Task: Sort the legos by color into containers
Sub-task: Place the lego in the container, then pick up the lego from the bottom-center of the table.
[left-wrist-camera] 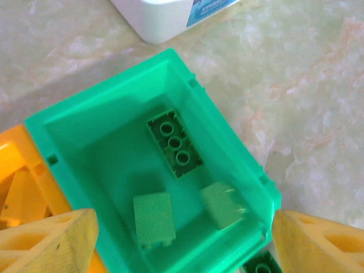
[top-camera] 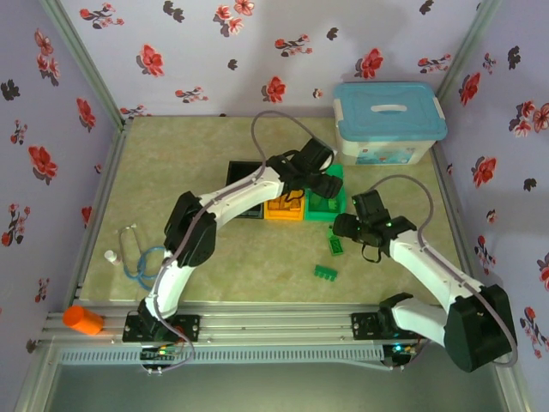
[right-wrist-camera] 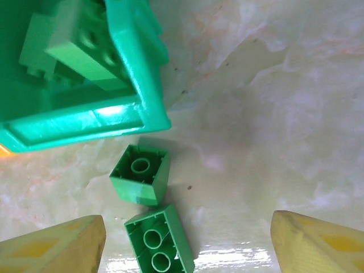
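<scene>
Jaws gape on both: left gripper (left-wrist-camera: 185,244), arm stretched forward, hovers over green bin (left-wrist-camera: 114,108); right gripper (right-wrist-camera: 187,239), arm angled left, over two green legos (right-wrist-camera: 140,181).

Three small open bins stand side by side in a row on the tabletop: a black bin (top-camera: 238,176), an orange bin (top-camera: 283,209) and a green bin (top-camera: 324,208). Orange-yellow bricks (left-wrist-camera: 20,193) lie in the orange bin, and the green bin holds a hollow-side-up green brick (left-wrist-camera: 174,143) and two smooth-faced green bricks (left-wrist-camera: 152,219). Just outside the green bin's corner lie two loose green bricks (right-wrist-camera: 140,173) with their hollow undersides up, and a lone green brick (top-camera: 325,273) sits apart, nearer the front edge.
</scene>
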Robot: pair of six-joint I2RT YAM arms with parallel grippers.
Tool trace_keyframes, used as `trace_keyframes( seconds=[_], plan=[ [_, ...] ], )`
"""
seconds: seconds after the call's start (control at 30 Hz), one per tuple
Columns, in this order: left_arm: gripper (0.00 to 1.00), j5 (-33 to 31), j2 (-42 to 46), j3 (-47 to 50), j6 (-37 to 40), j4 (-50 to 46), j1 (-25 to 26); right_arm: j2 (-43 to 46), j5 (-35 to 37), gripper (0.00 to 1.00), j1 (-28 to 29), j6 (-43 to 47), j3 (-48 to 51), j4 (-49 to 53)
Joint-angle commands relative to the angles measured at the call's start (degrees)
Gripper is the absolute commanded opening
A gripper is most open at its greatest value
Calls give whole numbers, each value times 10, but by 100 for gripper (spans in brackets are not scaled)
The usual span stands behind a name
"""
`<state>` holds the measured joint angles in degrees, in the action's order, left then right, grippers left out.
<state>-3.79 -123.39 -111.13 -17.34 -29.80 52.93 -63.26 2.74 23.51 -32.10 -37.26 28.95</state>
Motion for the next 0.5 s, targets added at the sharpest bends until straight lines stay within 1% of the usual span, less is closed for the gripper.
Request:
trace_keyframes(
  seconds=[0.0, 0.13, 0.27, 0.47],
  plan=[
    [80, -3, 76, 49, 9, 44, -1, -15, -3, 75, 28, -13, 14, -11],
    [80, -11, 131, 120, 6, 83, 0, -37, 6, 73, 55, -26, 21, -14],
    [80, -17, 175, 179, 2, 106, 0, -61, 9, 69, 62, -32, 22, -18],
    [80, -28, 235, 267, -10, 143, -1, -110, 4, 60, 74, -36, 13, -31]
  ],
)
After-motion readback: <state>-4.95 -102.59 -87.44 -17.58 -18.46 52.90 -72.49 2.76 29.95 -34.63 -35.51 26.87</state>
